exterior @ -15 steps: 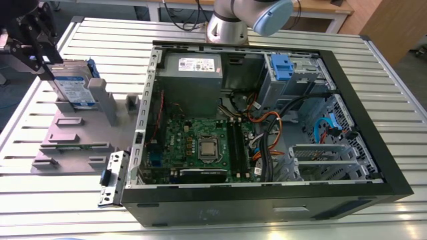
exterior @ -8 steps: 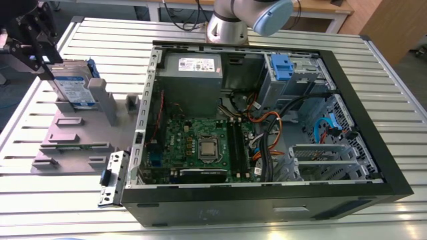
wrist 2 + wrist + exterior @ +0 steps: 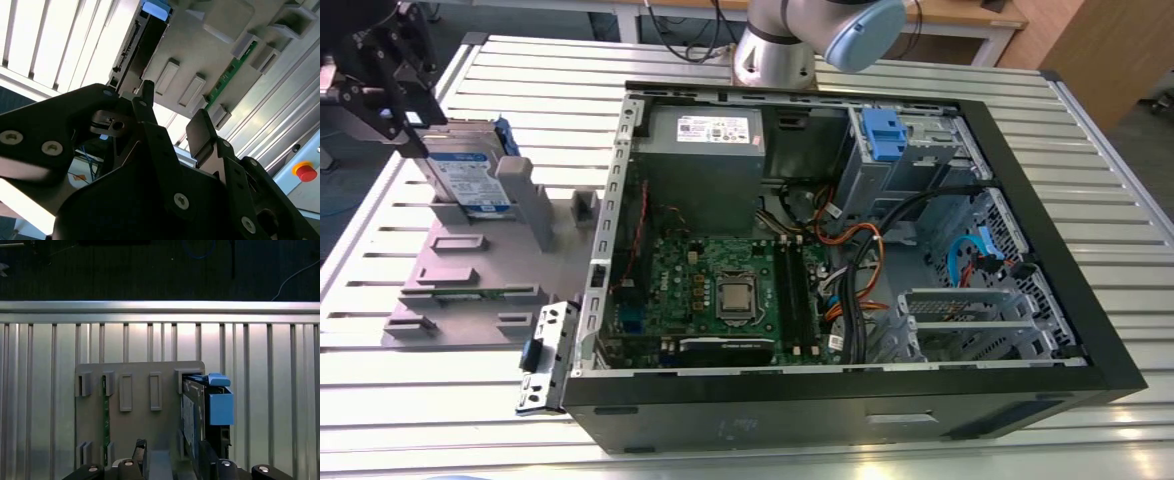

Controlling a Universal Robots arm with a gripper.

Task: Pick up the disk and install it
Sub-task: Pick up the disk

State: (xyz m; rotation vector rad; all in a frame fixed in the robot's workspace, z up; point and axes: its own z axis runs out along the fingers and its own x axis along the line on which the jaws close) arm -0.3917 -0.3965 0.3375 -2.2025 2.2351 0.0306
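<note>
Spread apart and pinching nothing, going by the gripper in the second wrist view, with two black fingers held separate above a grey fixture. Cannot tell in any view whether touching the disk or hanging just short of it. Met edge-on there: a dark slab with a connector edge along one side and a pale blue tab at the far end, standing in a slot at the fixture's edge. Looks down on it in the first wrist view instead, giving the disk as a thin upright plate, silver printed face and bright blue plastic at its edge, in the end slot of the fixture, apart from a green circuit strip standing in another slot. Gains the wider setting from the exterior view: gripper directly over the disk, white-and-blue label facing out, blue frame along its edges, on a slatted metal table. Just beside the fixture, toward the exterior view's right, an open computer case with a blue latch in its drive bay.
</note>
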